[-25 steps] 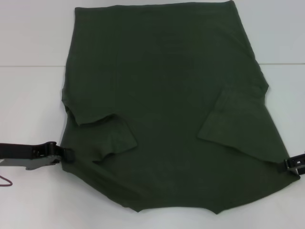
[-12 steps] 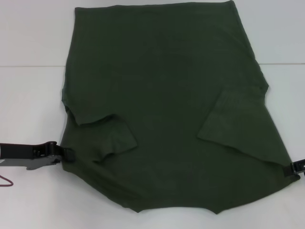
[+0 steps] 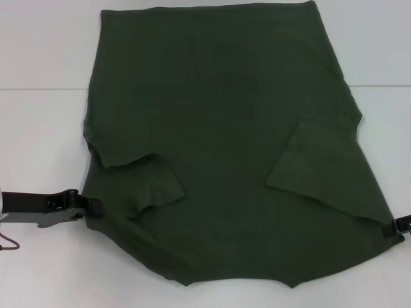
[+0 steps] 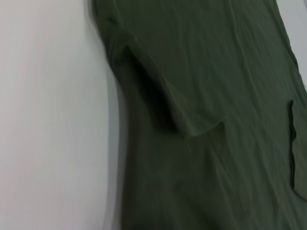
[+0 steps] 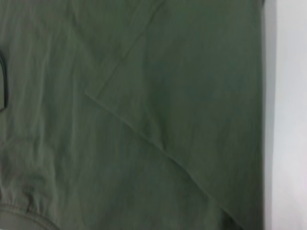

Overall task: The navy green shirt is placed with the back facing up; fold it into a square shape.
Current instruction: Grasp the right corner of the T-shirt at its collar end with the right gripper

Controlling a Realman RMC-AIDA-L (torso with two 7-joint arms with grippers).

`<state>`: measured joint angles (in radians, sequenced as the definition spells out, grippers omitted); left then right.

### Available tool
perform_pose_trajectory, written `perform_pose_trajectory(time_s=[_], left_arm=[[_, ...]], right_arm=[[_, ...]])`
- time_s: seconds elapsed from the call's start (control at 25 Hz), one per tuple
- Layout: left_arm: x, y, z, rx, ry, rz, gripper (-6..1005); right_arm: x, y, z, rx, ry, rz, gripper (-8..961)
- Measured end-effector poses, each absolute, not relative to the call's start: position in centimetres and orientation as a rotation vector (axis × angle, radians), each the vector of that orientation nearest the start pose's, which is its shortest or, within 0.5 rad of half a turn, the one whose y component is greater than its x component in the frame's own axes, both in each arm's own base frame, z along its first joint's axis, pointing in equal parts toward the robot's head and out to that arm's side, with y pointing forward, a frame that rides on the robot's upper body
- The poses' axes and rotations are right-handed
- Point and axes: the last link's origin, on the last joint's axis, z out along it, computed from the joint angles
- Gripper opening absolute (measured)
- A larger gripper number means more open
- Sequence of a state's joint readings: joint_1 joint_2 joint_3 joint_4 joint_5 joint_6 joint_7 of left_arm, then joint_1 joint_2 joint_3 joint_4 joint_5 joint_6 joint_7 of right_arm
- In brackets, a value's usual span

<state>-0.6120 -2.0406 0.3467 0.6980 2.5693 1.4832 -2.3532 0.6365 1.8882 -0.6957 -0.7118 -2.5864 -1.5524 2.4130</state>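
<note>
Navy green shirt (image 3: 225, 141): dark olive, matte, spread flat on white table (image 3: 38, 147), both sleeves folded inward | left gripper (image 3: 90, 208): at near-left edge, grip state indiscernible | right gripper (image 3: 398, 224): at near-right corner, grip indiscernible.

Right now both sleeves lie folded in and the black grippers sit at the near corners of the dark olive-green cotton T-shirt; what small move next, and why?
Probably close the right gripper on the near-right corner, the left being already shut: left gripper and right gripper sit at the dark olive-green T-shirt's edges, and its far half lies flat on the white table, unfolded.
</note>
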Motion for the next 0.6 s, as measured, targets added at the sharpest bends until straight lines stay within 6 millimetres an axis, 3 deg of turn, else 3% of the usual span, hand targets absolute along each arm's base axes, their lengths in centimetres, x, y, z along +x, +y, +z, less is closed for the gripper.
perform_pose_trajectory(time_s=[0.6], left_arm=[[-32.56,33.62,3.08,-2.078,-1.938,-0.380,37]], right_arm=[[32.10,35.14,7.23,-2.248,1.773,-0.106,879]])
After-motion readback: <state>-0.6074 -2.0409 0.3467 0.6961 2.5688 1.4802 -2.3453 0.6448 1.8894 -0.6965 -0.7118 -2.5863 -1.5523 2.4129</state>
